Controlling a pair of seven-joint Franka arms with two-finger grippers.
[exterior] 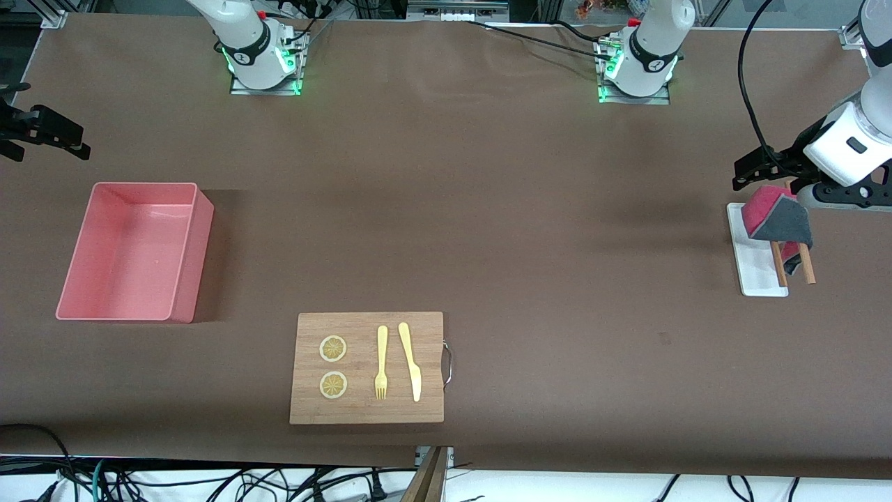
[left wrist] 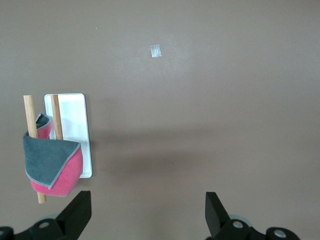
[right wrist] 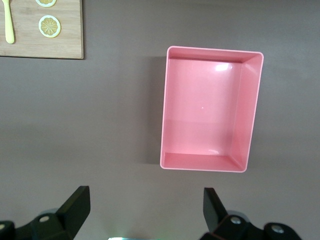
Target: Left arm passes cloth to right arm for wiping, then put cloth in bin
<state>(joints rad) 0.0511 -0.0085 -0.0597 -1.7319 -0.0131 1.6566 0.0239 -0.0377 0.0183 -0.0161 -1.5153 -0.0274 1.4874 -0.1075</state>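
The cloth [exterior: 779,222] hangs draped over two wooden sticks [exterior: 807,263] above a small white tray [exterior: 756,279], at about three o'clock on the surface [exterior: 488,209]. The left claw [left wrist: 145,212] hovers just beside it, spread wide and holding nothing. The right claw [right wrist: 145,210], also wide and unladen, hangs near the pink bin [exterior: 136,252] at nine o'clock.

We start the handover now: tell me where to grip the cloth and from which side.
Pinch the cloth at its folded peak from above, I would judge: it hangs draped over two wooden rods on the white tray, so the fold stands up. The left gripper is open.
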